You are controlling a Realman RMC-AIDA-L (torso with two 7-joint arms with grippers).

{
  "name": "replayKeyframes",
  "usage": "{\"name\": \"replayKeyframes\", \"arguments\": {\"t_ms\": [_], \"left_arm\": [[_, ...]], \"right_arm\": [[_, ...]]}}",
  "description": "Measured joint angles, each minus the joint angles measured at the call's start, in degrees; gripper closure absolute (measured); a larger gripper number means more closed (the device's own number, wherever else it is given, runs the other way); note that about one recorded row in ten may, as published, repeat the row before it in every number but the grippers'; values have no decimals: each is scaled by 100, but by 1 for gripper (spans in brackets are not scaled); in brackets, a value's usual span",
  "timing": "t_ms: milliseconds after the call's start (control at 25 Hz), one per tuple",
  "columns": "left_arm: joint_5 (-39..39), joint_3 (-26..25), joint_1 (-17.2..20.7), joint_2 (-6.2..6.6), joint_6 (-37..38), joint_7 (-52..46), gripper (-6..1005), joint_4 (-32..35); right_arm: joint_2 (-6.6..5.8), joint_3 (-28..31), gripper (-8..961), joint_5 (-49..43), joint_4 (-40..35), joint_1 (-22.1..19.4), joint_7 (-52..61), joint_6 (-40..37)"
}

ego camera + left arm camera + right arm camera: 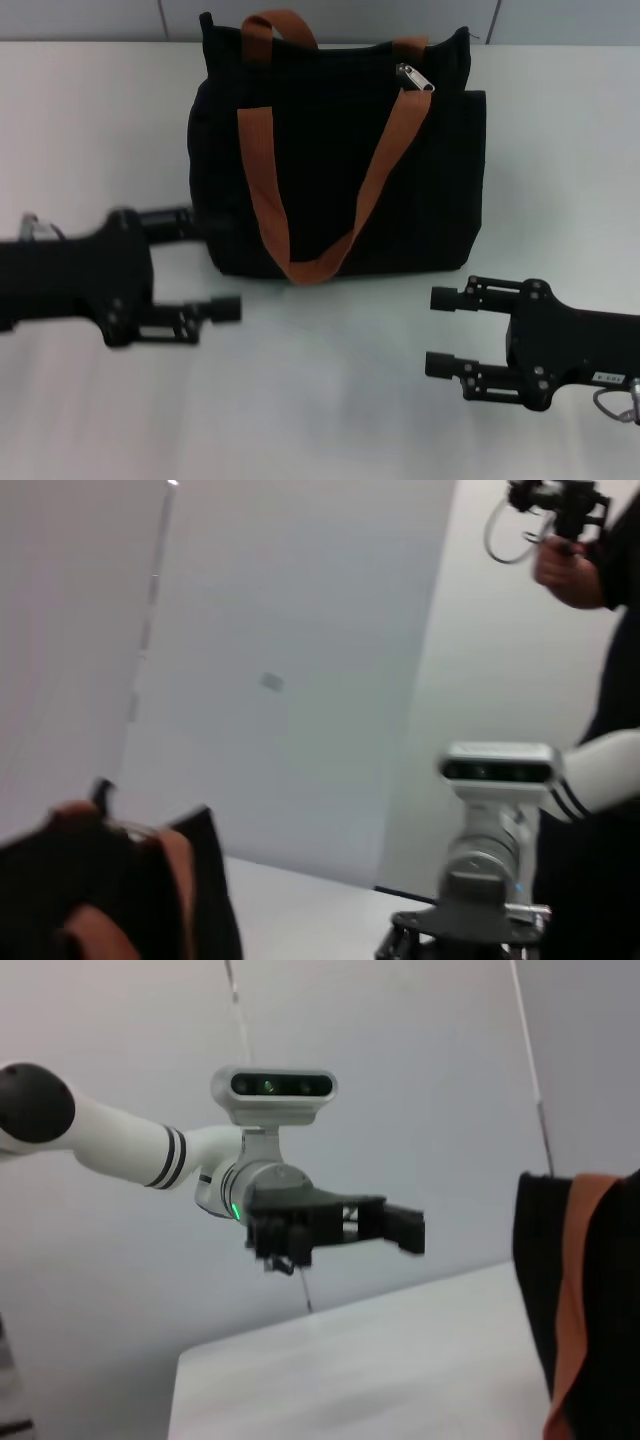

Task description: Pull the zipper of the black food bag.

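Observation:
The black food bag [330,160] stands upright at the middle back of the white table, with its orange-brown handles [262,180] hanging down its front. The zipper [414,78], a small silver pull tab, lies at the top right of the bag's mouth. My left gripper [212,265] is open at the bag's lower left corner, its far finger close to the fabric. My right gripper [438,332] is open and empty, in front of the bag's lower right and apart from it. The right wrist view shows the bag's edge [590,1290] and the left gripper [405,1230] beyond it.
The white table [330,400] spreads in front of the bag between both arms. A grey wall runs behind. In the left wrist view a person [605,660] stands beyond the table holding a device, past the right arm's wrist camera [497,768].

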Motion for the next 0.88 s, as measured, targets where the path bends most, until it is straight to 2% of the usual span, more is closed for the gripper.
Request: {"name": "replayKeyframes", "arguments": {"t_ms": [120, 360, 640, 880], "left_arm": [[287, 0, 74, -79, -152, 429, 217, -333], [836, -3, 54, -95, -367, 897, 217, -821], [869, -13, 97, -166, -499, 992, 217, -858], [874, -9, 100, -172, -520, 940, 217, -861]], "right_arm": [[-4, -12, 248, -200, -2, 18, -41, 18], [4, 1, 245, -356, 18, 67, -102, 134], [65, -10, 241, -398, 24, 76, -107, 248], [74, -16, 238, -408, 25, 86, -121, 228]]}}
